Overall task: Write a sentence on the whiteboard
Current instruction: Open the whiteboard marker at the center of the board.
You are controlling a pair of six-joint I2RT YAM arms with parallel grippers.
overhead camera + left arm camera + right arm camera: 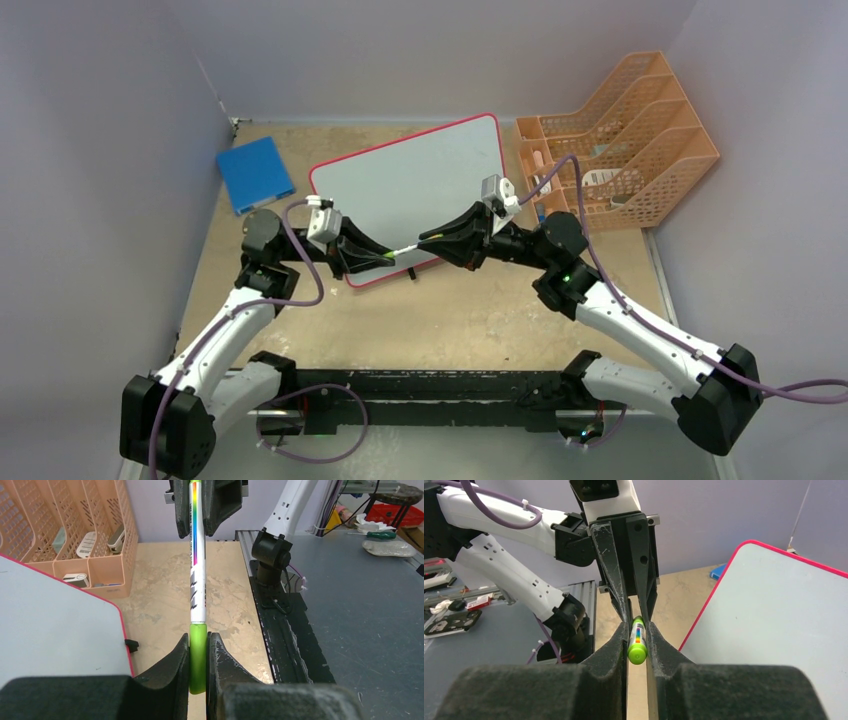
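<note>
Left wrist view: left gripper (199, 641) is closed tight on the green cap (198, 662) of a marker (198, 587), with no gap showing btwn pads and cap. Long axis of the marker runs straight out from these fingers to the right gripper (198, 530), which is clamped on the far end of the white barrel. Right wrist view confirms: barrel is pinched btwn its fingers, and a green butt end pokes back toward that camera.

Key relation: the two hands face each other nose to nose, both on one marker, axis in line with both. Judgement: cap not yet off. A straight pull apart along that axis should free it, and any side load risks a twisted grip.

Outward: whiteboard (420, 180) lies flat on the far side of both hands, its near red edge just under or beside the fingers. Height above it can't be told. Both hands are about equally near it. The right one holds the barrel, so it is prob. the writing hand. The covered end points at the left hand, roughly along the board's near edge and not down at it, so the wrist must re-aim.

No sentence visible, board surface reads blank.
</note>
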